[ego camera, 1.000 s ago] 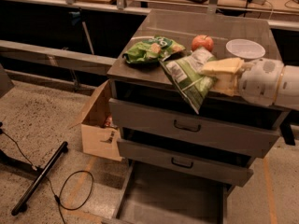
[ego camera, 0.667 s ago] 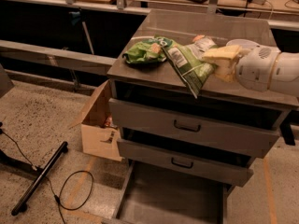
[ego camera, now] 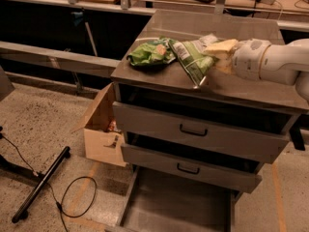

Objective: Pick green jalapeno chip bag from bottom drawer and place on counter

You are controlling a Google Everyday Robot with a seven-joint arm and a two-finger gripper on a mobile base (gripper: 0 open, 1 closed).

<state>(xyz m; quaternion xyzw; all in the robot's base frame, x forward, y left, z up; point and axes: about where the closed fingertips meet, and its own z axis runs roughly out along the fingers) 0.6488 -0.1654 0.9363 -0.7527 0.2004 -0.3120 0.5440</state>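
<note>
The grey drawer cabinet fills the middle of the view, and its flat glossy top, the bench [ego camera: 251, 88], carries both bags. At the foot of the cabinet the bottom drawer [ego camera: 178, 207] is pulled far out over the floor, its bare flat floor showing. Above it two grey drawers with black handles, the upper [ego camera: 154, 124] and the lower [ego camera: 154, 157], each stand slightly ajar. The white arm [ego camera: 285, 62] reaches in from the right edge, lying nearly level just above the bench top and pointing left. An open cardboard box [ego camera: 101, 134] sits on the floor against the cabinet's left side, and a black bar [ego camera: 41, 185] and a looped cable [ego camera: 77, 197] lie further left. On the bench's left front part lies a lime-green bag [ego camera: 150, 53]. Just to its right is the green jalapeno chip bag [ego camera: 190, 59], tilted, its lower corner touching the bench near the front edge. The pale yellow hand [ego camera: 216, 54] is opening at that bag's upper right edge, low over the bench
</note>
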